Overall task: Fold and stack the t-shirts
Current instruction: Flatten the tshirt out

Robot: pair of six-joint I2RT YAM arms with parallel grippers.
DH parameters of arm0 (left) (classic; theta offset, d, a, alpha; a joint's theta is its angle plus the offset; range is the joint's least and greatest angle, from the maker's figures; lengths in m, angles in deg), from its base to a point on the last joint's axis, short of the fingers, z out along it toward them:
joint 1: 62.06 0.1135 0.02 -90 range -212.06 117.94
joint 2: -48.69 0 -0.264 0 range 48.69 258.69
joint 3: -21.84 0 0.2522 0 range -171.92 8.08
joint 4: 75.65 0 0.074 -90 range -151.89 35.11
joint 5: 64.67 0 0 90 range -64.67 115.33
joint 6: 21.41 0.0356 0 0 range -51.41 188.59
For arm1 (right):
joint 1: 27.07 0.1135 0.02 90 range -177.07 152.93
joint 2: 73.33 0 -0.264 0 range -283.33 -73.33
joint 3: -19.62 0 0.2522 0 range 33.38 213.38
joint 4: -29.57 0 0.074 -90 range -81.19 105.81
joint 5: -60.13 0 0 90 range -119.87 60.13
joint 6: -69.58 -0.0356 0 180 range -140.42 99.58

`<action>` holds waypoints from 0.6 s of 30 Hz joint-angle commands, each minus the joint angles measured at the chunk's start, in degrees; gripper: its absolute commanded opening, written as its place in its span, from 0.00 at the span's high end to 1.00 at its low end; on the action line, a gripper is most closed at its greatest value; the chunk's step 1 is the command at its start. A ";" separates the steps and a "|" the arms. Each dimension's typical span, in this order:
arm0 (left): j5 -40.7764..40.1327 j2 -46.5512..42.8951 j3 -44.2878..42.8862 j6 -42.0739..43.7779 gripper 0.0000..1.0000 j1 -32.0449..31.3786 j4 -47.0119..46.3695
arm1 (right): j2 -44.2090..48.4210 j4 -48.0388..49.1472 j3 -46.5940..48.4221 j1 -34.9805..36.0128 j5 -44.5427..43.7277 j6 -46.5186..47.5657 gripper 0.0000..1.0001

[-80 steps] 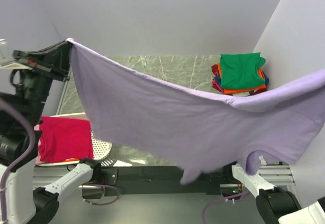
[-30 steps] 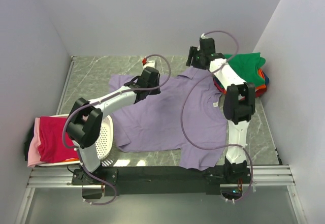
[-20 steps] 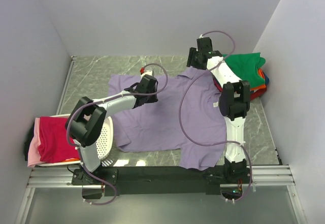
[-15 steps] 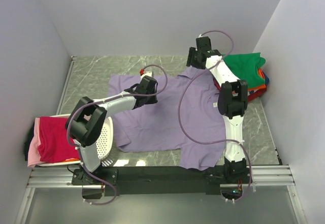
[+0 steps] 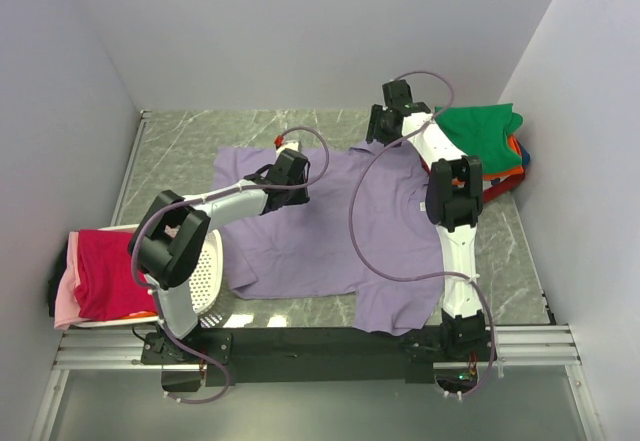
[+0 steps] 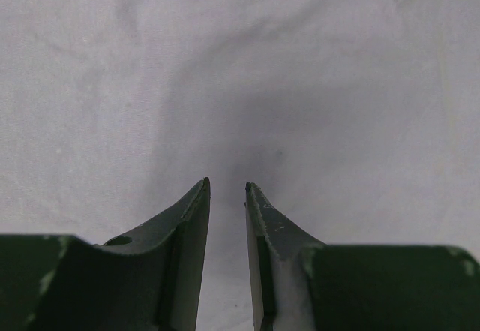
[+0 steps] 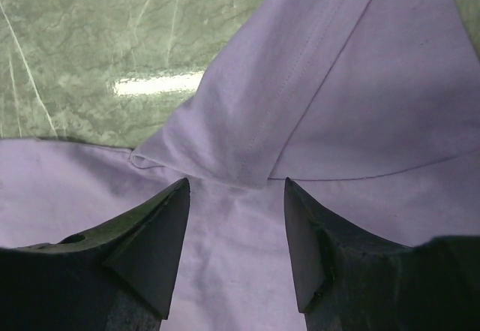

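From above, two arms reach inward over the green marbled worktop (image 5: 190, 151). The left arm bends at the elbow and lays its left end effector (image 5: 291, 183) on the one lavender short-sleeved cloth t-shirt (image 5: 320, 236), which is spread flat at the centre. The right arm stretches far back, with the right end effector (image 5: 380, 129) at the far sleeve. A folded green t-shirt (image 5: 478, 137) tops the stack at the right. One magenta-red t-shirt (image 5: 108, 273) lies over the white perforated plastic basket (image 5: 205, 271).

Left wrist: two dark fingers (image 6: 189, 222) stand slightly apart with nothing between them, over lavender cloth.

Right wrist: its fingers (image 7: 154, 237) are spread wide, straddling a folded lavender point.
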 commanded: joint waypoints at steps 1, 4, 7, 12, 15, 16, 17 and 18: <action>-0.29 -2.67 0.16 0.52 0.69 0.24 -0.17 | -2.11 0.00 1.16 0.47 1.59 -0.79 0.40; -0.30 -3.28 0.42 0.53 0.69 0.33 0.01 | -3.34 -0.80 2.21 0.56 1.86 -1.14 0.41; -0.56 -3.98 0.60 0.70 0.69 0.59 0.19 | -3.70 -0.19 1.86 0.56 1.86 -1.58 0.42; -0.65 -4.60 0.95 0.79 0.69 0.85 0.54 | -4.49 0.16 2.74 0.65 2.48 -2.37 0.44; -0.65 -4.95 1.39 0.61 0.69 0.94 0.36 | -4.93 0.61 2.74 0.56 2.48 -2.90 0.47; -0.65 -5.13 1.56 0.61 0.69 0.94 0.36 | -4.84 0.95 2.57 0.56 2.30 -3.07 0.49; -0.65 -5.30 1.74 0.61 0.69 0.94 0.36 | -4.67 1.22 2.31 0.56 2.13 -3.16 0.51; -0.73 -5.39 1.83 0.61 0.69 1.03 0.45 | -4.58 1.48 1.61 0.56 1.78 -3.34 0.53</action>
